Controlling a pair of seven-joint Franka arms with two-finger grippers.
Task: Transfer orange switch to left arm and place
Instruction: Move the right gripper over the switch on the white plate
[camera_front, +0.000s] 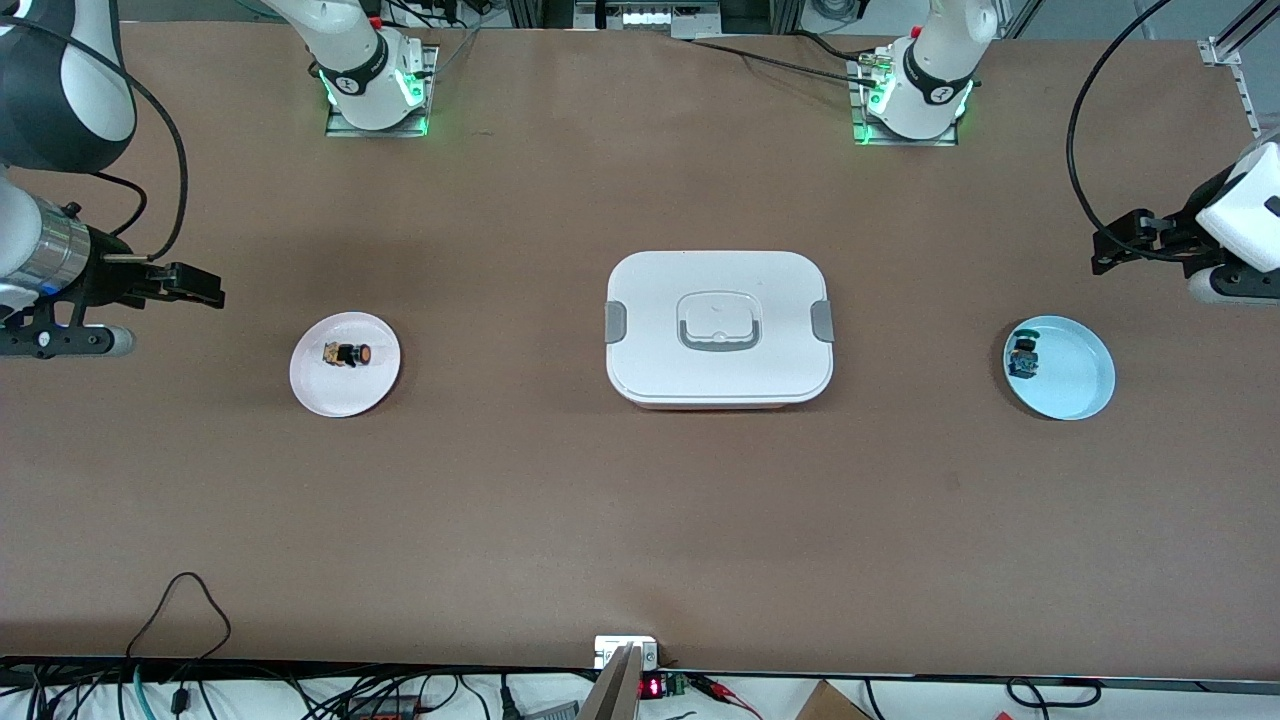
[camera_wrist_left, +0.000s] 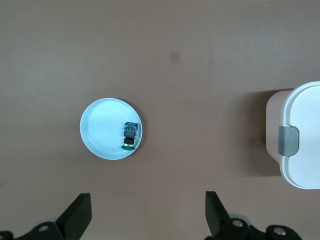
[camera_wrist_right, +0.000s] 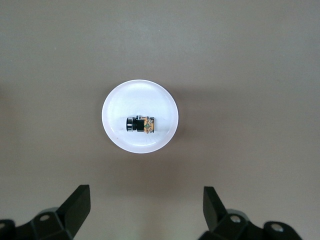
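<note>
1. Switch first: your orange switch (camera_front: 350, 354) lies on its side on the white plate (camera_front: 345, 390), toward the right arm's end of the worktop (camera_front: 640, 520).
2. Your right hand (camera_wrist_right: 145, 210) hangs above that plate, fingers spread, empty.
3. Your left hand (camera_wrist_left: 147, 217) hangs open above the blue plate (camera_front: 1075, 385).
4. The box (camera_front: 718, 328) sits between both plates.

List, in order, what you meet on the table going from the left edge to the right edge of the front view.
Right tool → pink plate holding the orange switch → white box → blue plate holding the blue-green switch → left tool.
</note>
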